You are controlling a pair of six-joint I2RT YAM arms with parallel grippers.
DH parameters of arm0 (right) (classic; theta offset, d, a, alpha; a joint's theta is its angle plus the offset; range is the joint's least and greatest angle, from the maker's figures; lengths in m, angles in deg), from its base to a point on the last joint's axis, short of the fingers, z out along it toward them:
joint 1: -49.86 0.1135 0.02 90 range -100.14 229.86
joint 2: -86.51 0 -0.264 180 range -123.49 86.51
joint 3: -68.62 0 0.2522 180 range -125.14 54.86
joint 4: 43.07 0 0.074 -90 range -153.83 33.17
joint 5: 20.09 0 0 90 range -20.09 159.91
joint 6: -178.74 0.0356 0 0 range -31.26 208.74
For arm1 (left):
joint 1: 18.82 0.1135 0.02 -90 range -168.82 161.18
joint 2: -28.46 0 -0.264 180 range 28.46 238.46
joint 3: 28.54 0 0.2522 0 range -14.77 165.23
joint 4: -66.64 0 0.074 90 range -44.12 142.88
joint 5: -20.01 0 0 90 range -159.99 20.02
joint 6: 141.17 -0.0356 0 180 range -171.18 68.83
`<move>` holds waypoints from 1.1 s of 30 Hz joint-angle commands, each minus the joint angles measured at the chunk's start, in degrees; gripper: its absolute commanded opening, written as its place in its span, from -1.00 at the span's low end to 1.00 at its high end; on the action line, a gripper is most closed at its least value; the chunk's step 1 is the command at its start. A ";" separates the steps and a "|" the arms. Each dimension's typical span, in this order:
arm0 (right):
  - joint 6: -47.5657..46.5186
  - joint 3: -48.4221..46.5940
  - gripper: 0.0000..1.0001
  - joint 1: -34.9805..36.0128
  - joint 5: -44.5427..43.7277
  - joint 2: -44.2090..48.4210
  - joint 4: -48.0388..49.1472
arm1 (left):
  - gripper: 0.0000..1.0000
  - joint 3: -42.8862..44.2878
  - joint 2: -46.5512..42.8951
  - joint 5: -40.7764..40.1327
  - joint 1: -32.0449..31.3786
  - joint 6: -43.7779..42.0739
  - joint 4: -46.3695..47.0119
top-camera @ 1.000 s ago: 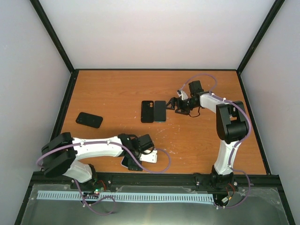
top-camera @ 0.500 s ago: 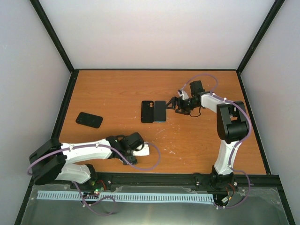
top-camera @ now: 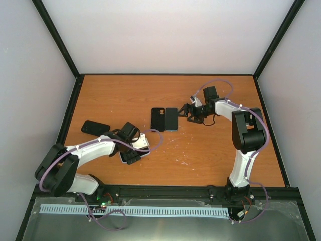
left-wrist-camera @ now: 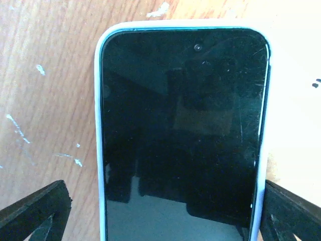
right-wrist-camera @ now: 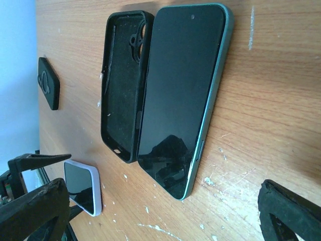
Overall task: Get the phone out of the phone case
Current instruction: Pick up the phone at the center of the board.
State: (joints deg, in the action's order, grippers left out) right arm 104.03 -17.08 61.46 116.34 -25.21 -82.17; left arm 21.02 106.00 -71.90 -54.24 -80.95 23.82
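A phone in a pale lavender-white case fills the left wrist view, screen up. My left gripper has a finger at each long side of it and is open. In the top view this gripper is at the near left of the table, and the cased phone also shows in the right wrist view. A bare teal-edged phone lies beside an empty black case at mid table. My right gripper is open and empty just right of them, and it looks along them.
A black cased object with a camera cutout lies flat at the left of the wooden table, and it shows in the right wrist view. Black frame rails and pale walls bound the table.
My left arm has swung from the near edge up and to the left, sliding the lavender-cased phone with it. The right arm, bare phone and empty case have not moved.
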 commanded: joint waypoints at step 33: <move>2.91 7.33 0.91 -0.28 11.71 18.58 14.75 | 0.08 22.98 7.57 11.34 2.46 11.65 3.97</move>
State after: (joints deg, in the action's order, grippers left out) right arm 103.44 -10.94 61.42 124.21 -9.65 -72.64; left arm 37.02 115.46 -60.75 -52.03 -72.82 24.08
